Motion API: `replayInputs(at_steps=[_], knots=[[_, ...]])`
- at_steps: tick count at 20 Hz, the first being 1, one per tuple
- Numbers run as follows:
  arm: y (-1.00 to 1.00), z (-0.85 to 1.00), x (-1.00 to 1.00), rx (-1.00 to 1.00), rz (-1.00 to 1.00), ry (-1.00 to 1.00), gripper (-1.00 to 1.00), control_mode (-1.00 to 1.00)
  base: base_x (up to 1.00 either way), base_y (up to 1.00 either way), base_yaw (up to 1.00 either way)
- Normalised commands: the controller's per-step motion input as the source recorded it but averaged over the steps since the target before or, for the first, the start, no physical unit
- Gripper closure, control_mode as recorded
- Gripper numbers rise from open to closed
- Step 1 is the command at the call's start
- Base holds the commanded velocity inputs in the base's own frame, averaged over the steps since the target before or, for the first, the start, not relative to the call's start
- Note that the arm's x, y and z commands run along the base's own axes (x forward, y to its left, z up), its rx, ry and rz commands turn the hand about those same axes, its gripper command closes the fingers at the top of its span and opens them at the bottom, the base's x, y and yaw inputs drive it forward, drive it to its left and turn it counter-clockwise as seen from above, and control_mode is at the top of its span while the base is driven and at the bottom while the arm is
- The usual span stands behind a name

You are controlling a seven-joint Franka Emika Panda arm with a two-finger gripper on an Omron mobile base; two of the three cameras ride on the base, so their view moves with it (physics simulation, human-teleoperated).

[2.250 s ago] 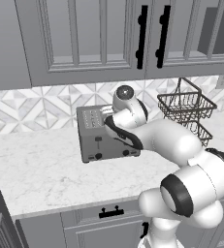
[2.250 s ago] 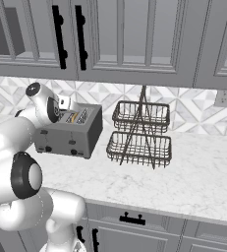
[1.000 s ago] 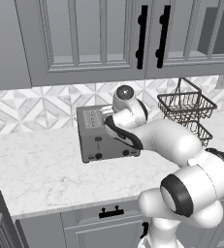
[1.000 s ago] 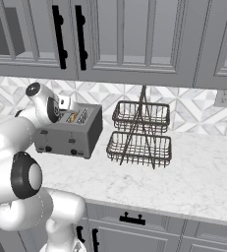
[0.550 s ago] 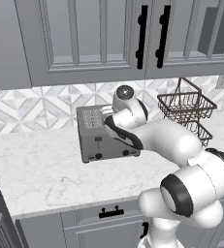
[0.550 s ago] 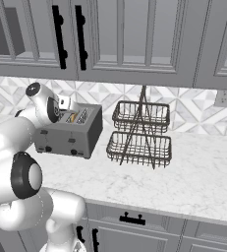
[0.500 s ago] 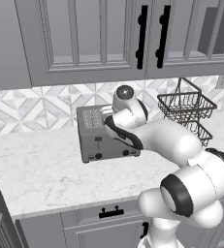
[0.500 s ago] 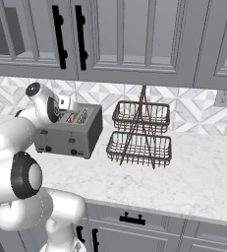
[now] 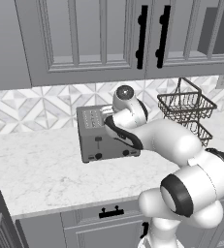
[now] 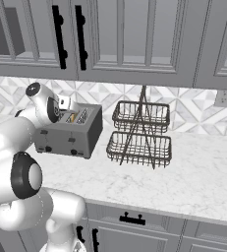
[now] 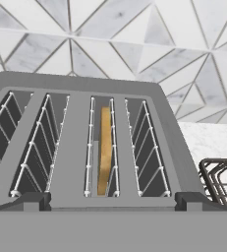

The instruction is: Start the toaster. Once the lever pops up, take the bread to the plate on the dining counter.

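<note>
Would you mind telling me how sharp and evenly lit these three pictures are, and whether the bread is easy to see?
Hand view: crisp, strong perspective splay on the toaster; the bread glows golden inside a shadowed slot. Left base view: flat, even light, no glare; the arm hides much of the toaster top. Right base view: equally sharp, soft shadows under the wire basket; the bread is just a small tan sliver.

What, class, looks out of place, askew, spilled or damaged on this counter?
Nothing stands out. The toaster sits square on the counter, the bread stands upright in one slot, and the wire basket rack is upright.
</note>
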Motion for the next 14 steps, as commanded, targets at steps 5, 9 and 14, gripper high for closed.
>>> replayInputs(at_steps=[5, 9, 14], knots=[[0.0, 0.0, 0.0, 0.0, 0.0, 0.0, -1.0, -1.0, 0.0, 0.0, 0.0], [0.0, 0.0, 0.0, 0.0, 0.0, 0.0, -1.0, -1.0, 0.0, 0.0, 0.0], [0.0, 0.0, 0.0, 0.0, 0.0, 0.0, -1.0, -1.0, 0.0, 0.0, 0.0]])
